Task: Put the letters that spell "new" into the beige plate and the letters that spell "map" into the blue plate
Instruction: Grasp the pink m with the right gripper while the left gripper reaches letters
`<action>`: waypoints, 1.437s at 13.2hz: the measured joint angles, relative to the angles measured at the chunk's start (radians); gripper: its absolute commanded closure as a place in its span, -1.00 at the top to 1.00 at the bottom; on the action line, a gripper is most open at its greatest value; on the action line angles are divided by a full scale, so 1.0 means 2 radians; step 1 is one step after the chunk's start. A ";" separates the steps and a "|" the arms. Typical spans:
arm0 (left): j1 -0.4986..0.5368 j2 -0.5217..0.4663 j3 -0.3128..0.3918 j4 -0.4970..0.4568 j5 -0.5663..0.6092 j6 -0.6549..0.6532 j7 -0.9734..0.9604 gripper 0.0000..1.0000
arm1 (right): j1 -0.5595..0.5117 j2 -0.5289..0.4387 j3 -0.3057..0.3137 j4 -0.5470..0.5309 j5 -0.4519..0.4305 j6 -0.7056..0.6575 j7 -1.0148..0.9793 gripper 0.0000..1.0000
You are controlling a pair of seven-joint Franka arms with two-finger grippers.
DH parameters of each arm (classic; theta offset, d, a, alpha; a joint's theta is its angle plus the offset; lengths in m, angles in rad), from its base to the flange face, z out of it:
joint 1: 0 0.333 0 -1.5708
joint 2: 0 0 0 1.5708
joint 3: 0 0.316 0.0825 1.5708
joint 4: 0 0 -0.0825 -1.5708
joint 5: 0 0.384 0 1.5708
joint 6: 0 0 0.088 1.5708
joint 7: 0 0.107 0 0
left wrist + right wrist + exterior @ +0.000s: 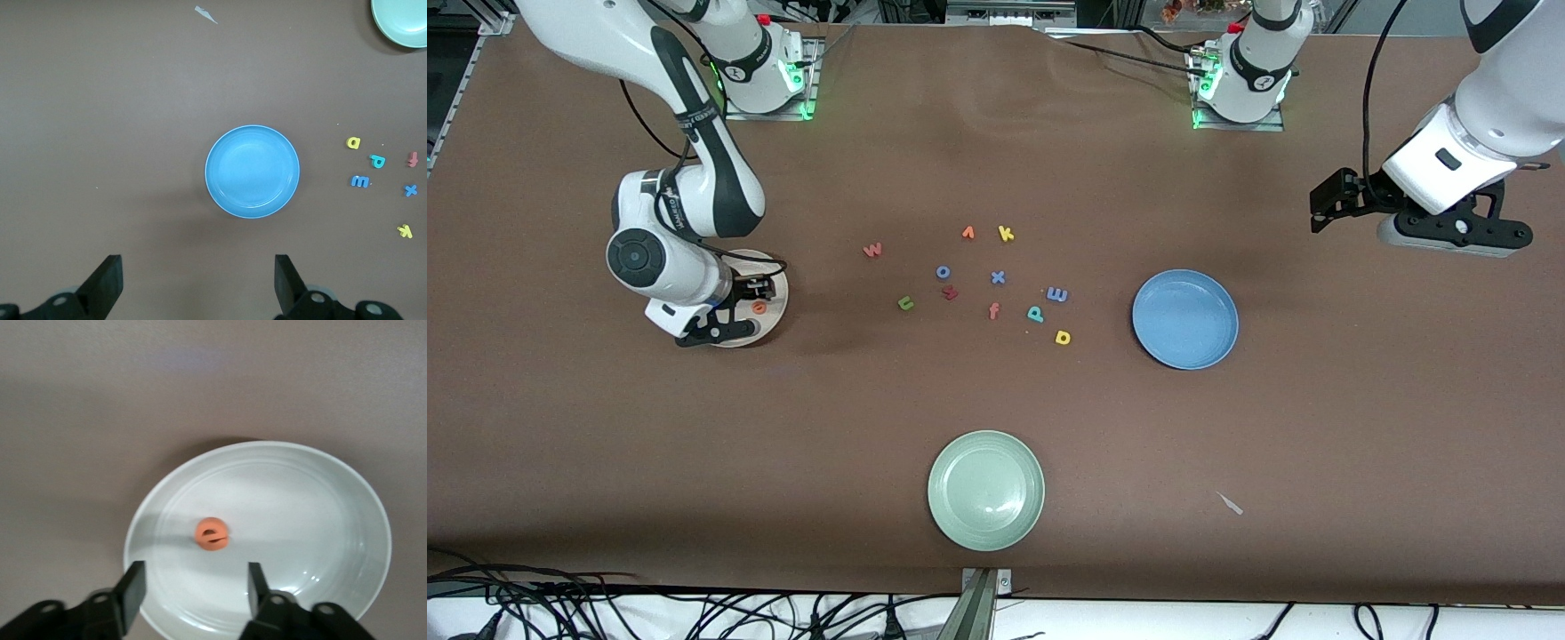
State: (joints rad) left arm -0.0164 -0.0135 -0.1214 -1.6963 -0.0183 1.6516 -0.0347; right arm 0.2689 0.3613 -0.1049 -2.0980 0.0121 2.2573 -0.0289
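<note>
The beige plate (781, 298) (300, 513) lies toward the right arm's end of the table. The orange e (759, 308) (212, 534) lies in it, touched by nothing. My right gripper (736, 307) (195, 587) hangs low over the plate, open and holding nothing. The pinkish-red w (872, 250) and green n (905, 303) lie on the table mid-way. Beside the blue plate (1184, 318) (251, 171) lie the light-blue m (1057, 294) (360, 181), teal p (1035, 313) (377, 161) and yellow a (1063, 338) (353, 142). My left gripper (1449, 233) (198, 280) waits open, high over the left arm's end of the table.
Among the letters are a yellow k (1006, 234), an orange-red letter (967, 233), a blue o (943, 272), a blue x (998, 277), a dark red letter (950, 292) and an f (994, 310). A pale green plate (985, 489) lies nearest the front camera, a paper scrap (1230, 503) beside it.
</note>
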 measured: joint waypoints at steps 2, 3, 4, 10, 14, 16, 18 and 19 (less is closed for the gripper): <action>0.000 0.007 0.000 -0.001 0.000 -0.002 0.000 1.00 | 0.001 -0.011 0.022 0.000 0.000 -0.009 0.042 1.00; -0.001 0.014 -0.002 -0.002 -0.001 -0.002 0.000 1.00 | 0.003 -0.016 0.038 0.000 0.000 -0.013 0.068 1.00; -0.003 0.026 -0.005 -0.002 -0.003 0.001 -0.003 1.00 | 0.004 -0.020 0.054 -0.001 0.000 -0.015 0.095 1.00; -0.013 0.117 -0.013 -0.002 -0.026 0.072 -0.058 1.00 | 0.007 -0.045 0.119 -0.055 0.000 0.041 0.154 1.00; -0.033 0.157 -0.020 -0.002 -0.043 0.123 -0.099 1.00 | 0.008 -0.047 0.157 -0.107 0.000 0.120 0.197 1.00; -0.063 0.183 -0.023 -0.002 -0.043 0.162 -0.165 1.00 | 0.013 -0.046 0.165 -0.125 0.000 0.149 0.205 1.00; -0.105 0.207 -0.024 -0.002 -0.043 0.199 -0.249 1.00 | 0.025 -0.042 0.166 -0.140 0.000 0.174 0.208 1.00; -0.123 0.216 -0.025 -0.002 -0.043 0.213 -0.278 1.00 | 0.033 -0.038 0.166 -0.145 0.000 0.185 0.210 0.99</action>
State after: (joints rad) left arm -0.2623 0.4191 -0.1709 -1.7002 -0.1039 2.0768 -0.5913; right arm 0.3348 0.2852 0.2266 -2.3882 0.0126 2.6273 0.3905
